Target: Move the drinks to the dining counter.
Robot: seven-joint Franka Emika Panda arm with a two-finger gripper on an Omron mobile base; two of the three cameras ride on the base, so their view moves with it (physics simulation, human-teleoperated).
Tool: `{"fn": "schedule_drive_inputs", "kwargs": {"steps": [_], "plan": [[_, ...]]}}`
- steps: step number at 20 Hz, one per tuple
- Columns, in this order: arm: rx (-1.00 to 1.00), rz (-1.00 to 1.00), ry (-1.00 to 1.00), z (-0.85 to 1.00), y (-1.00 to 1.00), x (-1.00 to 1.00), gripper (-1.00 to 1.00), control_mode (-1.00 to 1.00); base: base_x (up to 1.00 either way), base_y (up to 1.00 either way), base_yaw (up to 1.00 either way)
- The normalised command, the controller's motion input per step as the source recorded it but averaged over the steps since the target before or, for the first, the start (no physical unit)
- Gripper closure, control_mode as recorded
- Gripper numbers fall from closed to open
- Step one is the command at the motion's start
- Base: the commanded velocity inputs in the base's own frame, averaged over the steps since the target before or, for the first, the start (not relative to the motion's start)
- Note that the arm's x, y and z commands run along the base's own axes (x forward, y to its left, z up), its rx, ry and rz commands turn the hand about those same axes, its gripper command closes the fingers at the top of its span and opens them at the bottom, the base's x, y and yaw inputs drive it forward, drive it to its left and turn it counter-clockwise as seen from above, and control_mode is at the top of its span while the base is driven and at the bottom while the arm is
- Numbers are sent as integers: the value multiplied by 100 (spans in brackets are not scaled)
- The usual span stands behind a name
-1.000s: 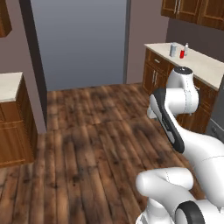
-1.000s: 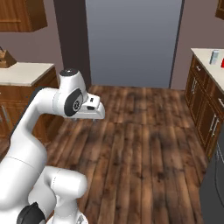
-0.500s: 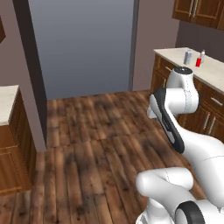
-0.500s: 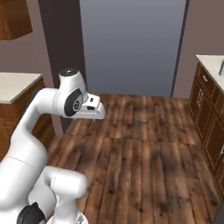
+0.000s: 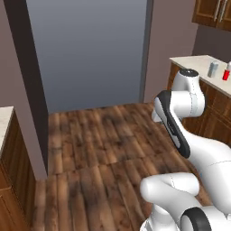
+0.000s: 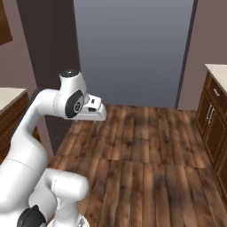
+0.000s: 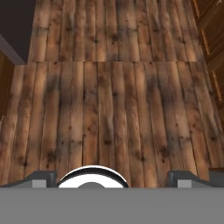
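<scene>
Two of the drinks stand on a pale counter top [image 5: 194, 61] over wooden cabinets at the far right: a pale blue-grey one [image 5: 213, 69] and a red one [image 5: 227, 72] beside it. The dining counter is out of view. My gripper [image 6: 95, 116] hangs from the folded arm, high over the wooden floor and far from the drinks. In the hand view the gripper [image 7: 113, 177] is open, its two fingertips [image 7: 43, 177] wide apart with nothing between them, above bare floorboards.
A wide grey panel [image 5: 90, 49] fills the wall ahead, with a dark post [image 5: 27, 85] to its left. Wooden cabinets [image 6: 213, 119] line the right side, and counter corners [image 6: 6, 94] stick in from the left. Wooden floor [image 6: 146, 150] lies open ahead.
The whole scene has spread outward in both base views, so the base has moved forward. The counter with the drinks now sits at the right edge. The arm keeps its pose, gripper open.
</scene>
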Motion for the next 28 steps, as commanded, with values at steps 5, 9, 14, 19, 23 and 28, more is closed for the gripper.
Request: {"fn": "schedule_drive_inputs", "kwargs": {"steps": [5, 9, 14, 19, 23, 28], "plan": [[0, 0, 0, 0, 0, 0, -100, 100, 100, -15, -1], [0, 0, 0, 0, 0, 0, -100, 100, 100, -14, -14], [0, 0, 0, 0, 0, 0, -100, 100, 85, 0, -51], [0, 0, 0, 0, 0, 0, -100, 100, 4, 0, -95], [0, 0, 0, 0, 0, 0, -100, 100, 0, 0, -99], [0, 0, 0, 0, 0, 0, -100, 100, 2, 10, -95]]}}
